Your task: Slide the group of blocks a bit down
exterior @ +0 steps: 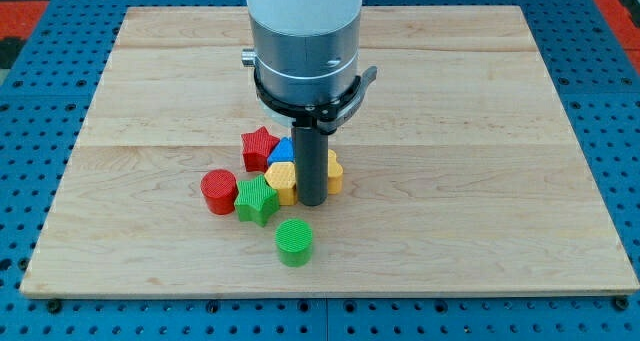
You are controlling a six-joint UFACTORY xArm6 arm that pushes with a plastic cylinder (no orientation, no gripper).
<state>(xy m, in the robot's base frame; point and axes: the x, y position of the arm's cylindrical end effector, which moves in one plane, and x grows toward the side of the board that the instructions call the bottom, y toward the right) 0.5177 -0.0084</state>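
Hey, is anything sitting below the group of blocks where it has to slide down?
Only the green cylinder, lying apart just below the green star; past it the board is bare wood. My tip stands at the cluster's right, against the yellow blocks.

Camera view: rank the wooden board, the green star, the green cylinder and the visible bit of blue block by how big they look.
1. Wooden board.
2. Green star.
3. Green cylinder, close to the star, so unsure.
4. Blue block, mostly hidden.
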